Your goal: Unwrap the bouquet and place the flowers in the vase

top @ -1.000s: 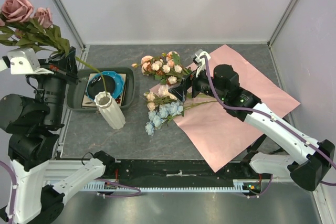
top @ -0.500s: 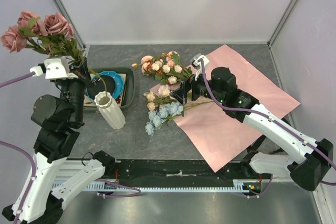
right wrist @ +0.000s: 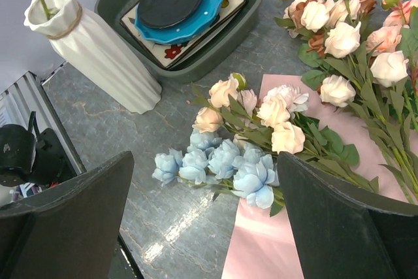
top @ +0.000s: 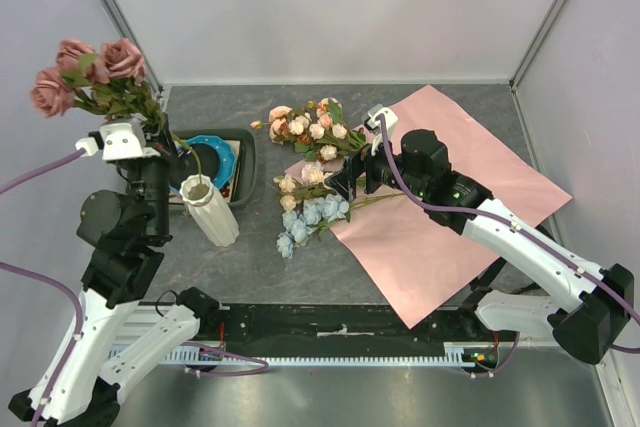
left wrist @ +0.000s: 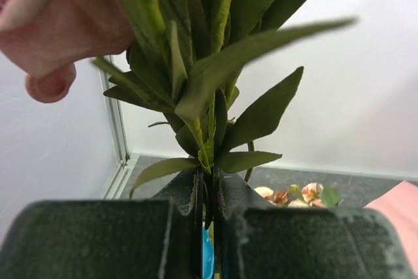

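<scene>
**Mauve stem at the vase**

Half on the pink paper sheet (top: 400,257) lie peach, cream and blue artificial roses (right wrist: 261,122), below the wide-open right gripper (right wrist: 204,210). The left gripper (left wrist: 208,220) clamps the dusty-mauve rose stem (left wrist: 199,132), which we judge light and springy, low down. Its tip sits in the white ribbed vase (right wrist: 98,57), seen from the right wrist and from above.

**One Vase, Three Roses, Three Sprays**

One white vase (top: 210,209). One pink paper sheet (top: 450,257). One green tray (top: 145,187) with one blue plate (top: 225,152). Three mauve roses (top: 122,55). Three flower sprays: one peach-and-cream spray (top: 310,127), one cream spray (top: 300,182), one blue spray (top: 310,215).
</scene>
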Motion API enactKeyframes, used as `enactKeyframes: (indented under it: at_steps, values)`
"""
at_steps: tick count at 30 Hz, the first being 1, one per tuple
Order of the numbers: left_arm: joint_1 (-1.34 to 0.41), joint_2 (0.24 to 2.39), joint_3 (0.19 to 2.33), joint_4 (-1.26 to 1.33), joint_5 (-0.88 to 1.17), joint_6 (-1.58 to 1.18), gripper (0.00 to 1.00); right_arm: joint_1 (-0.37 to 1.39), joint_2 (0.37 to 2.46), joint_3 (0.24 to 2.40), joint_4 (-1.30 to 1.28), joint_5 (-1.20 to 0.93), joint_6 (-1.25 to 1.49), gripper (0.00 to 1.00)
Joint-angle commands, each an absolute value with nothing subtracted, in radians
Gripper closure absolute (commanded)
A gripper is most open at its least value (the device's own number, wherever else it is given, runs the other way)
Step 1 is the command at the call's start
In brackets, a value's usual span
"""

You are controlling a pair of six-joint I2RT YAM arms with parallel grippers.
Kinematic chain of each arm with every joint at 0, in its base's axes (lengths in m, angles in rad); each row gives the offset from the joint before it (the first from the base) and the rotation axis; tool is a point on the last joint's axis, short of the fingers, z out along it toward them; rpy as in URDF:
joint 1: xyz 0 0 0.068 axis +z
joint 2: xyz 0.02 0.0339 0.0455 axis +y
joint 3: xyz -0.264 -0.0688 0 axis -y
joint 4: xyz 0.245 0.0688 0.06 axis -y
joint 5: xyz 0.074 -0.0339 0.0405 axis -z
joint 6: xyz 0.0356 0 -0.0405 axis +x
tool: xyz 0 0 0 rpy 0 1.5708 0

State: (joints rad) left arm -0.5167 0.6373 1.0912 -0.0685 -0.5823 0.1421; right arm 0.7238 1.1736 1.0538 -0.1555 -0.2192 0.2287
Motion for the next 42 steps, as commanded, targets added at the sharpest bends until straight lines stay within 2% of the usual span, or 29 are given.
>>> enactKeyframes:
  at_steps: [1,10,13,14,16,17,19,20,21,23,32,36,42]
  values:
    - [-0.514,0.578,1.005,0.038,-0.598,0.209,0.98,0.724,1.157,1.043,-0.143,-0.199,0.207,0.02]
    - [-0.514,0.503,0.867,-0.03,-0.641,0.121,0.98,0.726,1.169,1.034,-0.144,-0.201,0.207,0.02]
    - [-0.514,0.503,0.847,-0.11,-0.704,0.063,0.9,0.726,1.172,1.026,-0.143,-0.196,0.209,0.02]
    - [-0.514,0.502,0.842,-0.147,-0.727,0.048,0.79,0.726,1.173,1.026,-0.141,-0.195,0.207,0.02]
    - [-0.515,0.492,0.835,-0.182,-0.742,0.009,0.66,0.724,1.184,1.026,-0.143,-0.196,0.21,0.02]
    - [-0.515,0.486,0.831,-0.196,-0.749,0.009,0.55,0.726,1.186,1.028,-0.144,-0.195,0.212,0.02]
    - [-0.515,0.471,0.836,-0.245,-0.759,-0.057,0.42,0.724,1.189,1.028,-0.144,-0.193,0.215,0.02]
    - [-0.514,0.465,0.842,-0.271,-0.756,-0.073,0.25,0.726,1.189,1.031,-0.146,-0.192,0.218,0.02]
    - [-0.514,0.459,0.85,-0.317,-0.746,-0.107,0.15,0.724,1.19,1.029,-0.146,-0.19,0.218,0.02]
    - [-0.514,0.439,0.879,-0.376,-0.716,-0.149,0.04,0.724,1.193,1.035,-0.155,-0.181,0.218,0.02]
    - [-0.514,0.396,1.064,-0.739,-0.617,-0.443,0.01,0.701,1.288,1.12,-0.297,-0.007,0.195,0.02]
    - [-0.514,0.44,1.269,-0.802,-0.542,-0.349,0.01,0.651,1.36,1.16,-0.383,0.049,0.196,0.02]
    - [-0.515,0.623,1.608,-0.827,-0.2,-0.172,0.04,0.591,1.39,1.192,-0.486,0.149,0.1,0.02]
